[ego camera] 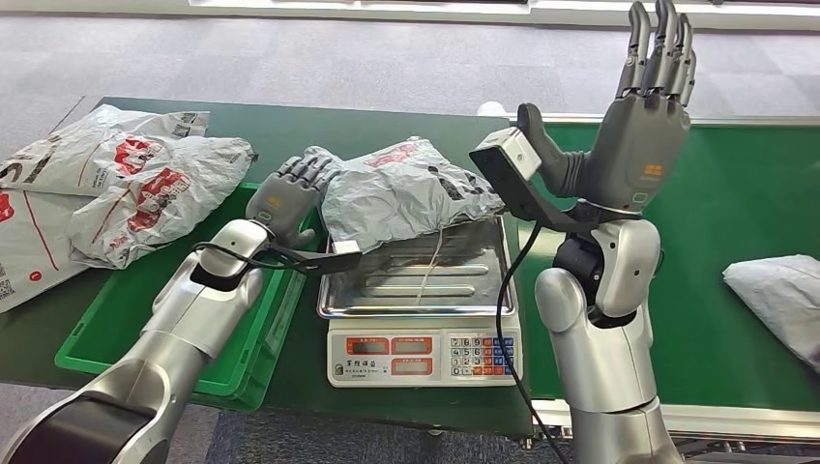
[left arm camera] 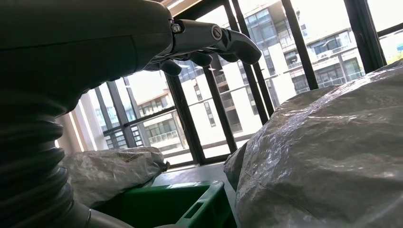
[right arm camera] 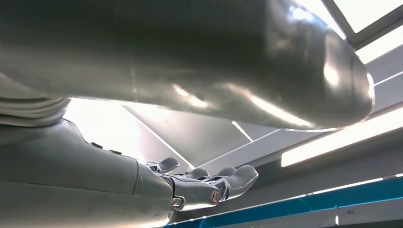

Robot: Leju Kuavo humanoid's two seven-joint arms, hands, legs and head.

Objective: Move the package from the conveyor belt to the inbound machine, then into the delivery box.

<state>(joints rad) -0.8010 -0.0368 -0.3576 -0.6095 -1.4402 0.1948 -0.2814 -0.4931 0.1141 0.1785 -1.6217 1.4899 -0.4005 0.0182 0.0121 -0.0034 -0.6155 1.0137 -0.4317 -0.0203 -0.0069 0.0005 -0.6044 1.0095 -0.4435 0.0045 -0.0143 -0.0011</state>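
The grey package (ego camera: 411, 188) lies on the steel tray of the weighing scale (ego camera: 423, 314), the inbound machine, which sits at the front edge of the green counter (ego camera: 387, 121); part of the package overhangs the tray's far rim. The left robot hand (ego camera: 290, 188) hovers by the package's left end with its fingers open, not touching the crumpled plastic. It does not grip the bag; the left wrist view shows the fingers (left arm camera: 214, 40) apart above the bag rather than pinching it. The right robot hand (ego camera: 643, 116) is raised well clear, fingers straight and apart, holding nothing.

The step in hand looks like taking the weighed package on to the delivery box (ego camera: 242, 329), the green crate just beside the scale's left side. A firm hold on a thick fold, then a lift before moving sideways, would keep the slack bag from dragging on the tray rim.

Room is tight: the crate's near wall stands at the counter's front edge, and 2 other bags (ego camera: 126, 184) crowd its far left side. A further bag (ego camera: 778, 300) lies on the conveyor belt (ego camera: 745, 193).
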